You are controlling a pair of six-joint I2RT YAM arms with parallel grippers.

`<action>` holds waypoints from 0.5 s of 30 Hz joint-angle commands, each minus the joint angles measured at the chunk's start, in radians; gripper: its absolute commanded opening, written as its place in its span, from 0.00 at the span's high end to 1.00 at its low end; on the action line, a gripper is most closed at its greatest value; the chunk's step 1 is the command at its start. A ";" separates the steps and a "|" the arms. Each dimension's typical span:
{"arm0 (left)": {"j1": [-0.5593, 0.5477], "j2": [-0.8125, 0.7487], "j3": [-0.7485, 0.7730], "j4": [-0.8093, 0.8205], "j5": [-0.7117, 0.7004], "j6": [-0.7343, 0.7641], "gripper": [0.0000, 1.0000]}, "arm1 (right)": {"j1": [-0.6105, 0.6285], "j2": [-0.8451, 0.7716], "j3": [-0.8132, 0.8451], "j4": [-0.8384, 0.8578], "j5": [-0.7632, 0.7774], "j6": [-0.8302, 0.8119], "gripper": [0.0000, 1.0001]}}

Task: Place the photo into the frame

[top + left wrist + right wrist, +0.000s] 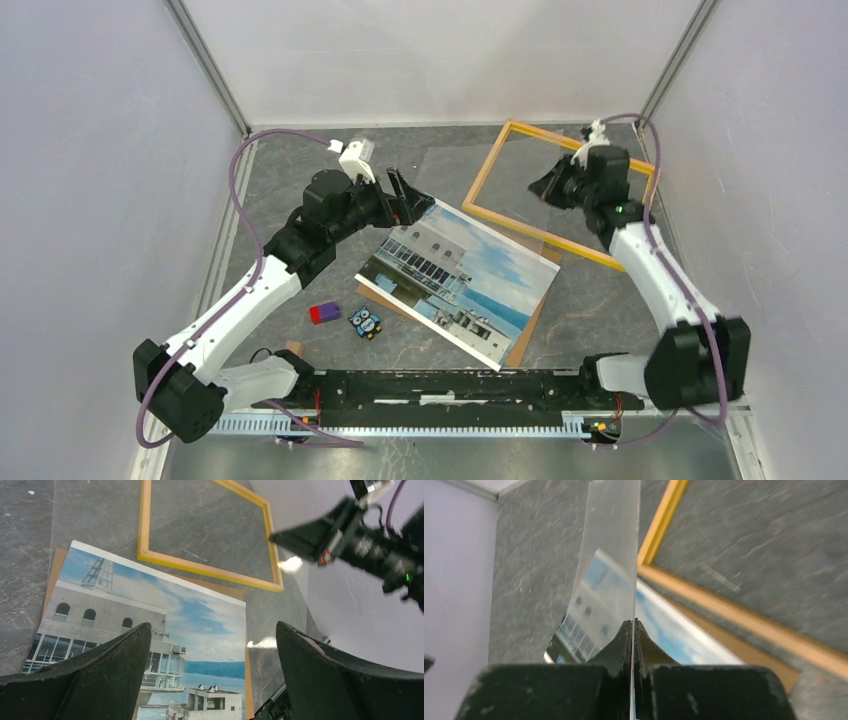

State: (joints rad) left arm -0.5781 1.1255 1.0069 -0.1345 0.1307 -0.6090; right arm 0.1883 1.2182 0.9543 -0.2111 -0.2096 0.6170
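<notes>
right fingers (618, 649) pinching a clear sheet (611, 555), left fingers (95, 675) spread wide above the photo (460, 275), looks light and bendy, best nipped at an overhanging edge

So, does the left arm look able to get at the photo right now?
Probably yes. The left gripper hangs open at the far corner of the photo with nothing between them. The right gripper, shut on a clear sheet, is over by the frame.
</notes>
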 commanded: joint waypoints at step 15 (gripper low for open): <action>-0.121 0.083 0.104 -0.083 -0.087 0.160 0.00 | -0.497 0.750 0.825 -0.523 -0.409 -0.506 1.00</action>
State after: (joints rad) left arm -0.6796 1.1919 1.0672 -0.2100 0.0788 -0.5240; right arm -0.2352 1.9270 1.6882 -0.6167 -0.5941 0.2337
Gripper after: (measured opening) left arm 0.997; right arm 0.007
